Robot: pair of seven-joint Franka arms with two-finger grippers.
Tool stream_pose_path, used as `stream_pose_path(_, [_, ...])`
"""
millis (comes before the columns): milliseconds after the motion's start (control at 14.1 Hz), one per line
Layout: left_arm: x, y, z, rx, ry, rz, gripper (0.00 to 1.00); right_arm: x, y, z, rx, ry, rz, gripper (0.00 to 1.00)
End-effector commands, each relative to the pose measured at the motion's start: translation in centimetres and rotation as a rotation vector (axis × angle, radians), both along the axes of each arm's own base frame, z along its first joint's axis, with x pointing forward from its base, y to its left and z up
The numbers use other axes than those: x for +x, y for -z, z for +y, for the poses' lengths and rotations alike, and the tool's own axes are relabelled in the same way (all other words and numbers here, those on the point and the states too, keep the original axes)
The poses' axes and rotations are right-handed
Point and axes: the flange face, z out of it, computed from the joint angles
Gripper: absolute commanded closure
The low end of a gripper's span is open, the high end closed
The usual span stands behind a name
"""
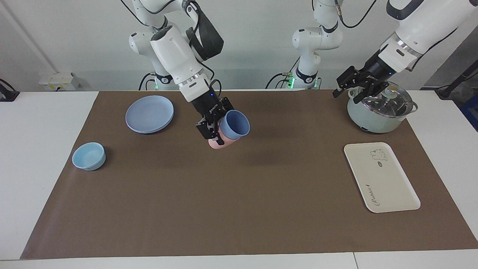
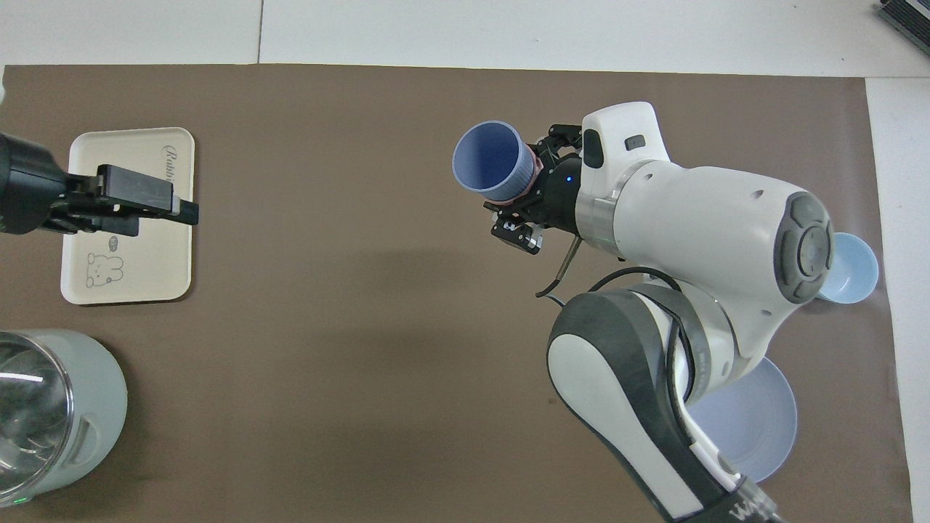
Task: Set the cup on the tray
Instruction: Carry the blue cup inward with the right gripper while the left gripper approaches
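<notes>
The periwinkle-blue cup (image 1: 234,125) is tilted on its side in the air over the middle of the brown mat, its mouth toward the left arm's end. It also shows in the overhead view (image 2: 490,161). My right gripper (image 1: 219,121) (image 2: 534,185) is shut on a salmon-pink cup around its base. The salmon-pink cup (image 1: 220,144) shows just under the gripper; the blue cup sits in it. The cream-white tray (image 1: 381,179) (image 2: 156,254) lies bare at the left arm's end. My left gripper (image 1: 349,93) (image 2: 182,211) is open and empty in the air, beside a pot and over the tray in the overhead view.
A pale green pot with a glass lid (image 1: 377,112) (image 2: 51,414) stands nearer to the robots than the tray. A round blue plate (image 1: 149,114) (image 2: 755,428) and a low light-blue bowl (image 1: 89,156) (image 2: 854,269) sit at the right arm's end.
</notes>
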Motion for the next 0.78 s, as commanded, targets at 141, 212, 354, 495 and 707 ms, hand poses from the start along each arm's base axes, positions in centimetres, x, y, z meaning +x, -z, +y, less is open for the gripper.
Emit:
stream_pose_path(141, [0.4, 1.2, -10.8, -0.139, -0.167, 0.003, 0.17, 0.0, -0.5, 0.2, -0.013, 0.018, -0.010, 1.00])
stream_pose_path(212, [0.9, 1.7, -12.0, -0.171, -0.196, 0.010, 0.20, 0.0, -0.5, 0.2, -0.012, 0.021, -0.007, 1.00])
stream_pose_path(354, [1.8, 3.1, -14.9, -0.220, -0.228, 0.031, 0.25, 0.0, -0.5, 0.2, -0.010, 0.022, -0.007, 1.00])
stream_pose_path(495, [3.0, 4.7, -17.1, -0.246, -0.273, 0.050, 0.29, 0.0, -0.5, 0.2, -0.007, 0.031, -0.001, 1.00])
stream_pose_path(707, [3.8, 5.7, -20.1, -0.265, -0.306, 0.041, 0.33, -0.2, -0.5, 0.6, -0.006, 0.027, -0.001, 1.00])
